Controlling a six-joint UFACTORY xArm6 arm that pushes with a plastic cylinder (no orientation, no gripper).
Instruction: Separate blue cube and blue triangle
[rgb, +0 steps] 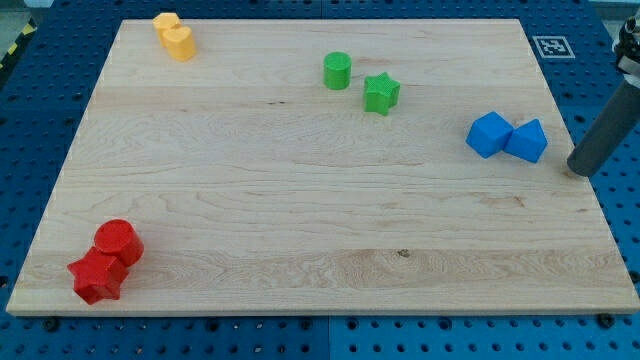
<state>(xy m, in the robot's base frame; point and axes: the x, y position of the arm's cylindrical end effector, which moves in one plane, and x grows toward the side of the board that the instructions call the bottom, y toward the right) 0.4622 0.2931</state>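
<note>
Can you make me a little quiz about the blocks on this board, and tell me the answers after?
1. True or false: my tip is touching the red blocks.
2. Which two blocks sit pressed together near the view's right edge?
A. green cylinder and green star
B. blue cube and blue triangle
C. the two yellow blocks
3. Fill in: the green star lies to the view's ____ of the green cylinder.

Key:
1. False. My tip stands just to the view's right of the blue triangle, far from the red blocks.
2. B. The blue cube touches the blue triangle.
3. Right.
</note>
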